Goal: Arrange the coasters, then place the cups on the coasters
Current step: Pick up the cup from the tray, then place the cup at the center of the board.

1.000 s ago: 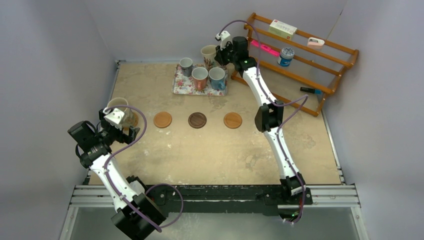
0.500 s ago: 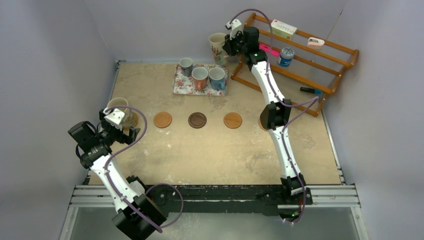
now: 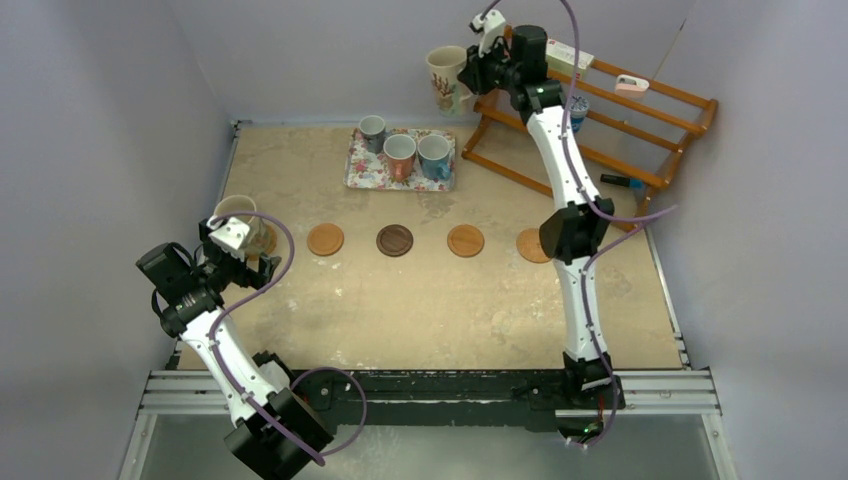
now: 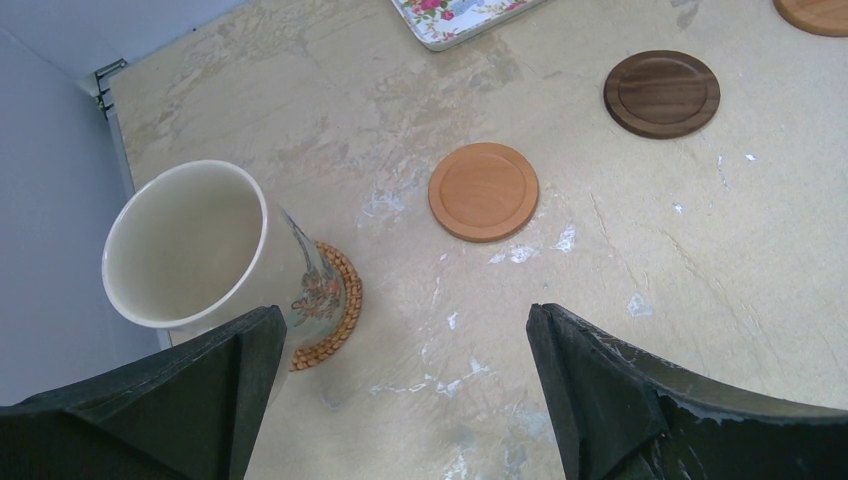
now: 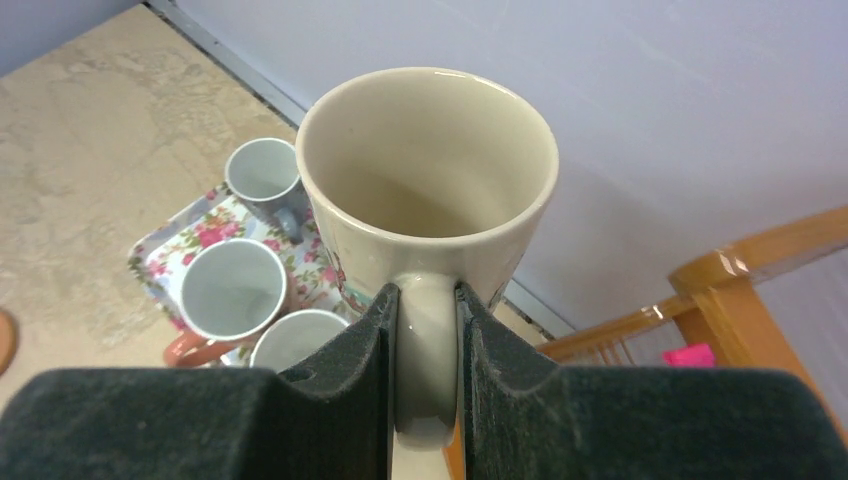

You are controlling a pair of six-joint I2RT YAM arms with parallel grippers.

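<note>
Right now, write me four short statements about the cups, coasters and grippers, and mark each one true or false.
1. The right gripper is shut on the handle of a cream mug, held in the air. True.
2. The left gripper is shut on the second cream mug. False: it is open, and that mug stands free on a woven coaster.
3. Three mugs stand on the floral tray. True.
4. The dark brown coaster bears a cup. False: it is bare.
</note>
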